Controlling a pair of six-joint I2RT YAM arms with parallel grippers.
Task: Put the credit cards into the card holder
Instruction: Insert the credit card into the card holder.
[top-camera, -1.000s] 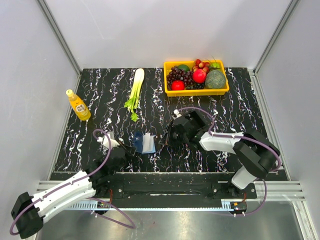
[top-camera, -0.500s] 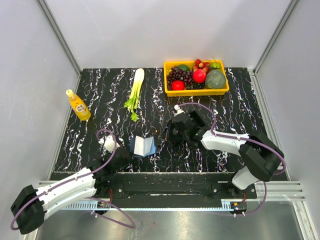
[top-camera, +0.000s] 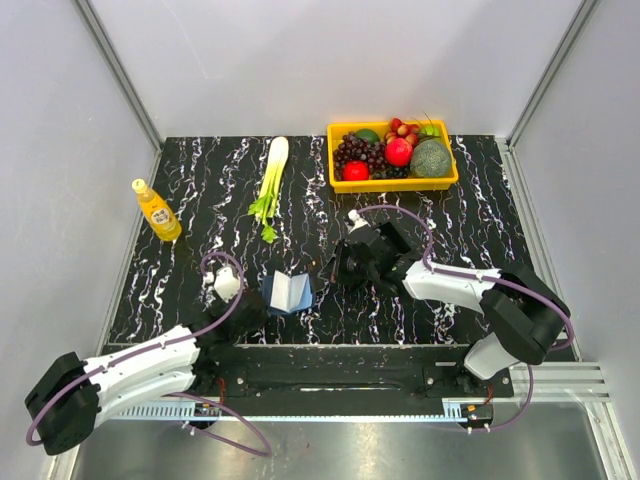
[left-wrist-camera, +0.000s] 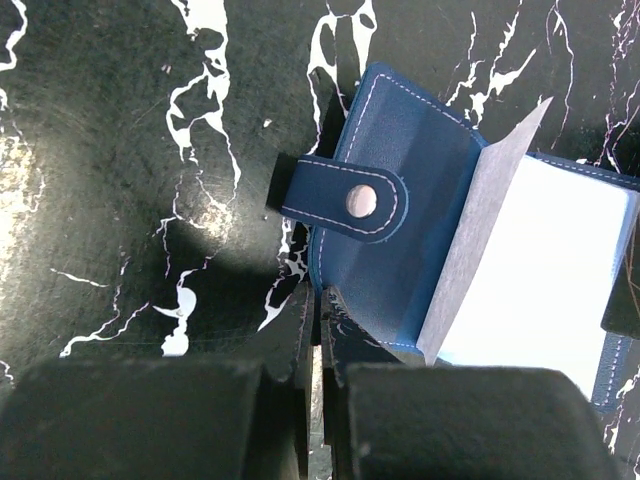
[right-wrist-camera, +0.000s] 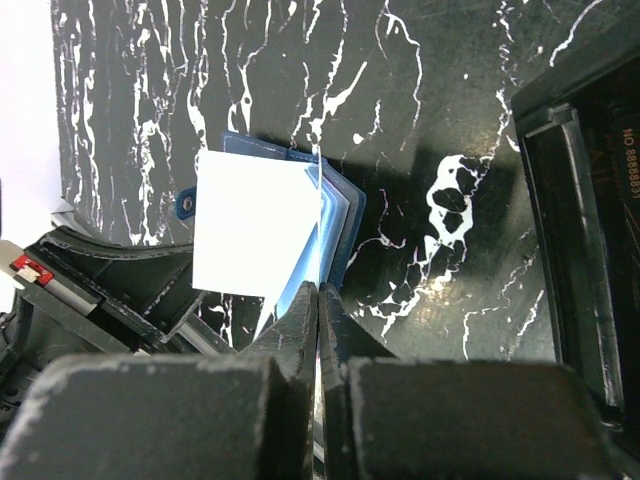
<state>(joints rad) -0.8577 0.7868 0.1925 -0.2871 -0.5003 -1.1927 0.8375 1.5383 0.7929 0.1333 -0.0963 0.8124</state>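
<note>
The card holder (top-camera: 289, 292) is a small navy wallet lying open on the black marble table, with its pale inside leaf up. In the left wrist view its strap with a metal snap (left-wrist-camera: 360, 200) lies across the navy cover (left-wrist-camera: 400, 220). My left gripper (left-wrist-camera: 320, 300) is shut on the cover's near edge and sits at the wallet's left side (top-camera: 256, 302). My right gripper (right-wrist-camera: 319, 292) is shut on a credit card, at the wallet's right side (top-camera: 325, 277). The pale leaf (right-wrist-camera: 255, 235) stands up.
A black rimmed tray (right-wrist-camera: 580, 200) lies close to the right of the right gripper. A yellow basket (top-camera: 442, 180) of fruit stands at the back right, a celery stalk (top-camera: 271, 180) at the back middle, and an orange bottle (top-camera: 156, 210) at the left.
My left gripper has moved right, up to the wallet's left edge. The wallet has shifted a little and its leaves stand more open. The right gripper has stayed at the wallet's right edge.
</note>
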